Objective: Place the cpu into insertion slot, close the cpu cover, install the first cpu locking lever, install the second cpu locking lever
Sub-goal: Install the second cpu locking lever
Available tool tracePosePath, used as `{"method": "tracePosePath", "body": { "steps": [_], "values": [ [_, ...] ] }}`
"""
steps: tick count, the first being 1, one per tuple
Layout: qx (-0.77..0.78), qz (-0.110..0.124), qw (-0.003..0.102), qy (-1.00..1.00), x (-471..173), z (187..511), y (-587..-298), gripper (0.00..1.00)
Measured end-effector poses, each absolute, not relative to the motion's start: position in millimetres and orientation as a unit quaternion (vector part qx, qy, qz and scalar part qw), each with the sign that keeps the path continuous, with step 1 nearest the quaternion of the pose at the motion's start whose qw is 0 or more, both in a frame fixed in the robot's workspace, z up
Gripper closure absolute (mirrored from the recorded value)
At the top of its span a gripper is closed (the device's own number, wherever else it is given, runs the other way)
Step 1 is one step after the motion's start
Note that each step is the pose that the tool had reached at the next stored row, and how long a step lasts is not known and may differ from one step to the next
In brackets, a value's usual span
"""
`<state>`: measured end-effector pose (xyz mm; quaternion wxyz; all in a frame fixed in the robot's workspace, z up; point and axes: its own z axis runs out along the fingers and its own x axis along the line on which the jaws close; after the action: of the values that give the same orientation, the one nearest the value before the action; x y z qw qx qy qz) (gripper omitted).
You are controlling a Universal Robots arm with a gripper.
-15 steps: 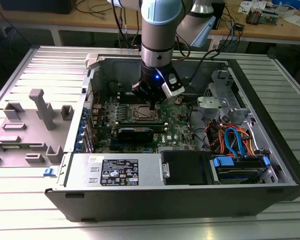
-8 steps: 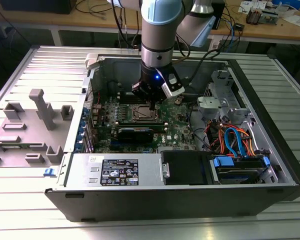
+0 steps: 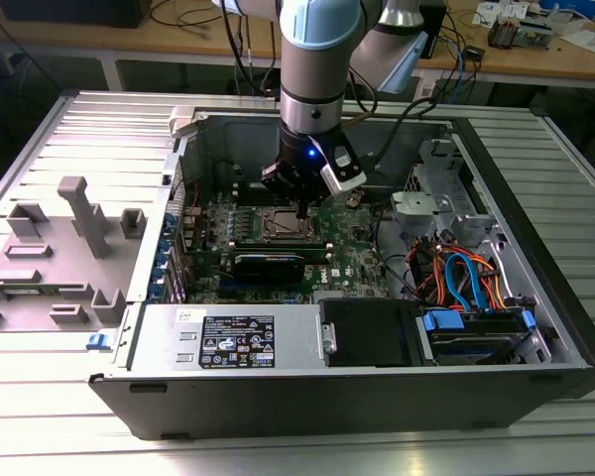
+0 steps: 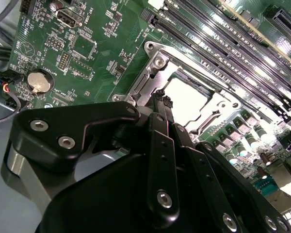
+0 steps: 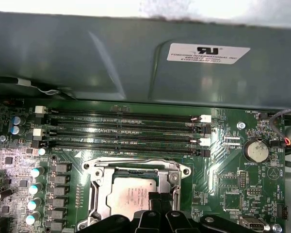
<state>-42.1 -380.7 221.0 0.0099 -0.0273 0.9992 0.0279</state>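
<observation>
Exterior view: the arm stands straight down into the open computer case [image 3: 535,327], and the gripper [image 3: 302,206] hangs directly over the insertion slot [image 3: 286,227] on the green motherboard [image 3: 352,260], its tips at the slot's edge on the exterior view's right. The slot lies straight below the fingers, not off to one side.

Second wrist view: the black fingers [image 4: 161,104] run close together to a narrow point, with almost no gap between them and nothing visibly gripped. They reach down onto the edge of the cpu [image 4: 186,99], which lies flat in the socket. The cpu cover [image 4: 153,68] frames it, lying down around the chip. Whether the tips actually press the metal cannot be told. The long black memory slots [image 4: 223,43] run past the far side of the socket.

First wrist view: the cpu [image 5: 131,194] sits seated inside the cover's square window, its silver top exposed, and the fingertips [image 5: 157,201] meet over its near corner. The memory slots [image 5: 121,131] lie parallel beyond, between socket and case wall.
</observation>
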Motion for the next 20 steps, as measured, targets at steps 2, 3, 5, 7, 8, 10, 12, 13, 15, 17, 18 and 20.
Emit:
{"method": "tracePosePath", "body": {
  "steps": [2, 3, 5, 7, 8, 10, 12, 13, 15, 17, 18, 20],
  "values": [
    [-0.027, 0.027, 0.01, 0.999, -42.1, 222.3, -380.8, 0.89],
    [-0.027, 0.027, 0.01, 0.999, -42.0, 223.8, -380.7, 0.89],
    [-0.027, 0.026, 0.01, 0.999, -42.1, 226.2, -380.7, 0.89],
    [-0.027, 0.026, 0.01, 0.999, -42.0, 227.7, -380.7, 0.89],
    [-0.027, 0.026, 0.01, 0.999, -42.0, 227.8, -380.6, 0.89],
    [-0.027, 0.026, 0.01, 0.999, -42.1, 228.0, -380.9, 0.89],
    [-0.027, 0.026, 0.01, 0.999, -42.1, 228.0, -381.5, 0.89],
    [-0.027, 0.026, 0.01, 0.999, -42.1, 228.0, -381.8, 0.89],
    [-0.027, 0.026, 0.01, 0.999, -42.1, 227.9, -382.5, 0.89],
    [-0.027, 0.026, 0.01, 0.999, -42.0, 227.9, -382.8, 0.89],
    [-0.027, 0.026, 0.01, 0.999, -42.0, 227.9, -384.5, 0.89],
    [-0.027, 0.026, 0.01, 0.999, -42.0, 228.0, -388.2, 0.89]
  ]
}}
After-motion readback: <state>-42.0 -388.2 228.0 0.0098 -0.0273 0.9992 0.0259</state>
